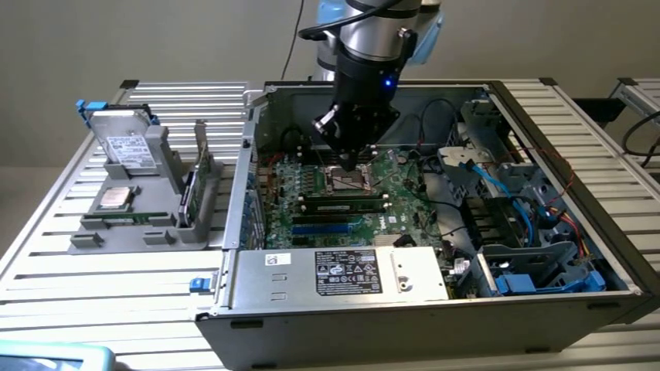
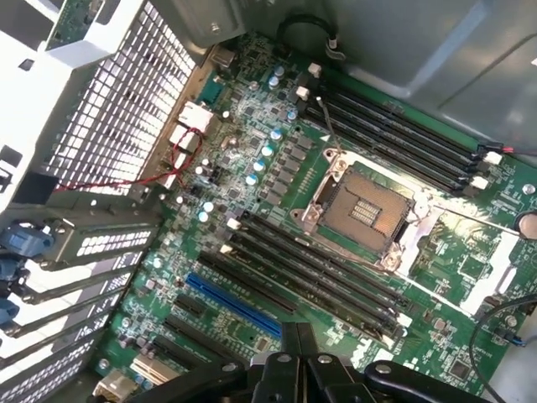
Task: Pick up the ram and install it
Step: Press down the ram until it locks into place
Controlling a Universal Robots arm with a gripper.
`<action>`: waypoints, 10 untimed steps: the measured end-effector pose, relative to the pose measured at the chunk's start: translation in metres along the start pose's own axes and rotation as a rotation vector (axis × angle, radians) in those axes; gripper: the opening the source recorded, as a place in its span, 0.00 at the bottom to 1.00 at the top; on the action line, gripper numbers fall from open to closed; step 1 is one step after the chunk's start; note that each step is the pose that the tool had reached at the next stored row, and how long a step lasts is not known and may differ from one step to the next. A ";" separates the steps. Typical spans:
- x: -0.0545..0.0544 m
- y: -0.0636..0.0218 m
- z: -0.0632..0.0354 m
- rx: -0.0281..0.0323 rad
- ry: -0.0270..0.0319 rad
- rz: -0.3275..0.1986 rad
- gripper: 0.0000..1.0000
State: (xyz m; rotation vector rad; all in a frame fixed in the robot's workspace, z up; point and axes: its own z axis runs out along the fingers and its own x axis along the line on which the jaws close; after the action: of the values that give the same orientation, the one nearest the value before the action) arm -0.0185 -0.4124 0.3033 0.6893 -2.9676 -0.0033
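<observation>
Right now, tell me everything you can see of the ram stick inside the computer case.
The ram is a long, narrow green board with a pale label along its face. It stands on edge in a black slot on the motherboard, with clips at both ends, beside the empty processor socket and parallel to the other slots. The shut gripper hangs over the socket, not touching the stick.
</observation>
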 end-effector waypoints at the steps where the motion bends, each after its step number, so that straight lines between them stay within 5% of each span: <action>1: 0.000 0.0000 0.0000 -0.0009 -0.0002 0.013 0.11; 4: 0.000 0.0000 0.0000 0.0053 0.0033 0.045 0.11; 6: 0.000 0.0000 0.0000 0.0252 0.0082 0.061 0.11; 8: 0.000 0.0000 0.0000 0.0526 0.0104 0.074 0.11; 10: 0.000 0.0000 0.0000 0.0704 0.0020 0.088 0.11</action>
State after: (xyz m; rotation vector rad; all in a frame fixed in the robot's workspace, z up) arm -0.0186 -0.4125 0.3034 0.5660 -3.0059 0.1085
